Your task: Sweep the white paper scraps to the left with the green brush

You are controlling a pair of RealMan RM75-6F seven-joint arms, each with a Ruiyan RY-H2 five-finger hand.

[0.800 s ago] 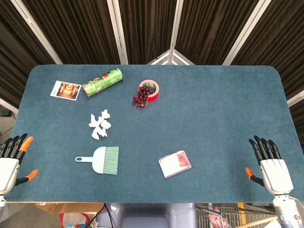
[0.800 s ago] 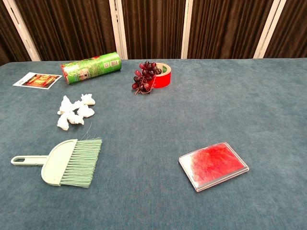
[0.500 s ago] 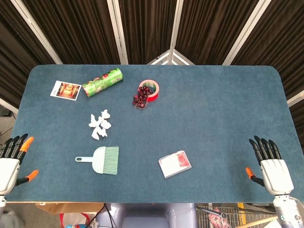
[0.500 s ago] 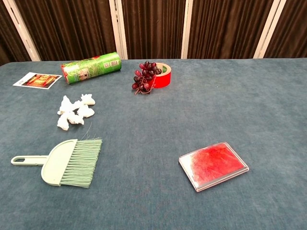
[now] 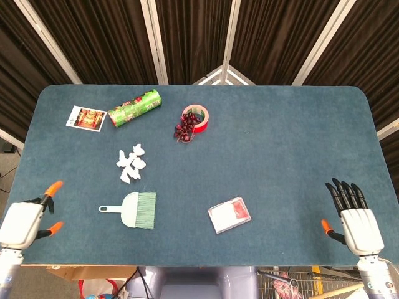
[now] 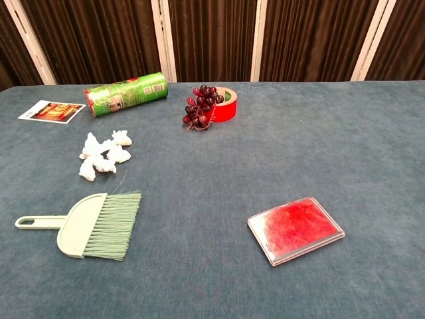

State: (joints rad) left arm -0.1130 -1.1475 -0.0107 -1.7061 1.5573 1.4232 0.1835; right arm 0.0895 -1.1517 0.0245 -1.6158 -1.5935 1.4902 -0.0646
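Observation:
The green brush [image 5: 133, 208] [image 6: 86, 228] lies flat on the blue table, handle pointing left, bristles to the right. A small heap of white paper scraps [image 5: 131, 163] [image 6: 103, 153] sits just behind it. My left hand [image 5: 26, 219] hovers at the table's front left corner, well left of the brush handle, turned partly sideways and holding nothing. At the front right corner my right hand [image 5: 354, 216] hovers open with its fingers extended, empty. Neither hand appears in the chest view.
A green can [image 5: 134, 108] lies on its side at the back left beside a picture card [image 5: 86, 118]. Red tape roll [image 5: 196, 117] and dark grapes [image 5: 184, 131] sit at the back centre. A clear box with red contents [image 5: 229, 214] lies right of the brush.
My left hand has moved right and a little inward over the table's corner and has rotated. The right hand and all objects are where they were.

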